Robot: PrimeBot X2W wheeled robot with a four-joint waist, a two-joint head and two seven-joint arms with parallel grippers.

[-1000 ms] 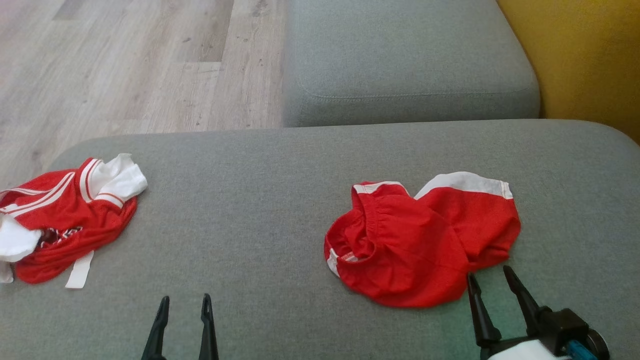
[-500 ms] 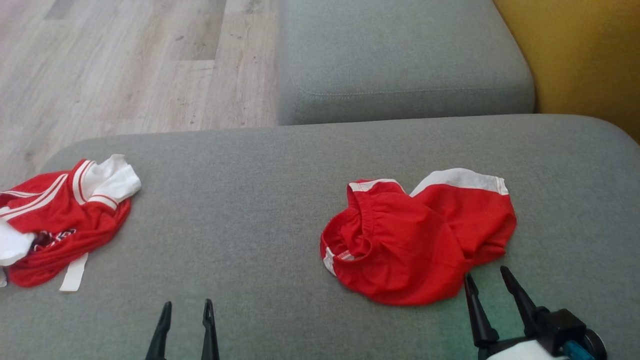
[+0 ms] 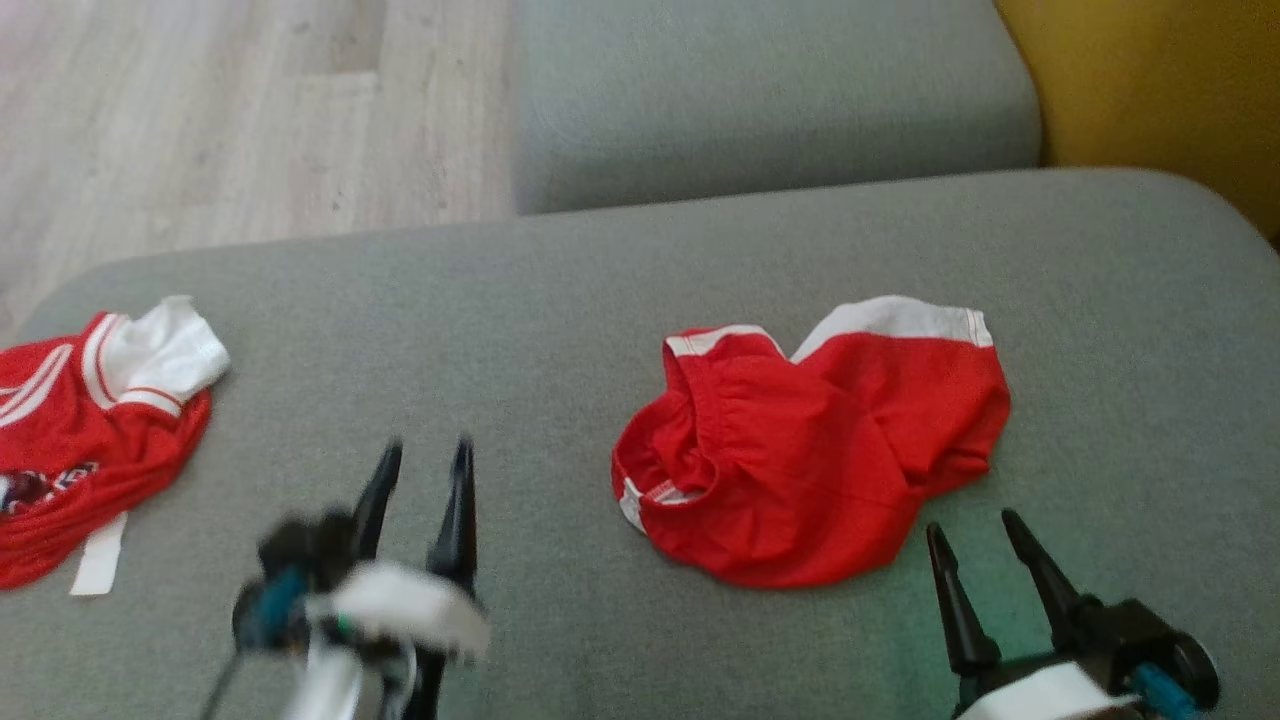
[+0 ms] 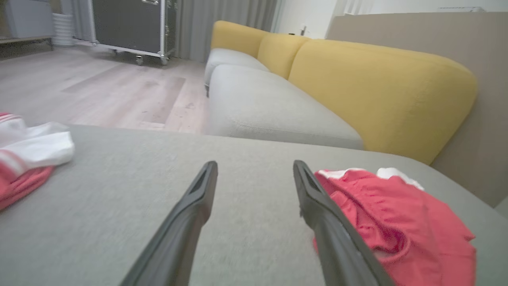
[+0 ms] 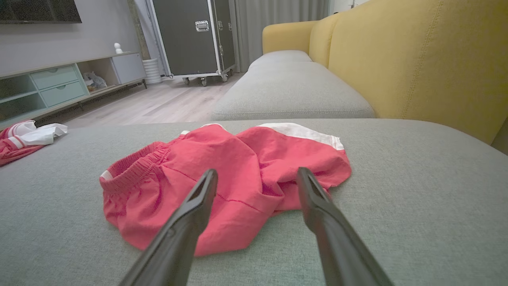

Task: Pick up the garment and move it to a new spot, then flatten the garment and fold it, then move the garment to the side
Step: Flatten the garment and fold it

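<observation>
1. A red-and-white jersey lies crumpled at the grey cushion's left end.
2. The left gripper, blurred, stands spread and empty.
3. The red shorts sit rumpled mid-cushion; the right wrist view reveals their elastic waistband.
4. The right gripper is spread and empty, just short of them.

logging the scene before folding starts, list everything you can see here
crumpled red fabric shorts with white trim: one, red and white, middle-right of near cushion
bunched red and white jersey: one, red and white, near cushion's left edge
near grey fabric sofa cushion: one, grey, under both garments
far grey fabric sofa cushion: one, grey, beyond it
yellow fabric backrest: one, yellow, along the right
pale wooden plank floor: one, beige, upper left
black wheeled flight case: one, black, across the room
left pincer: one, dark, open, above bare cushion
right pincer: one, dark, open, close to the shorts
</observation>
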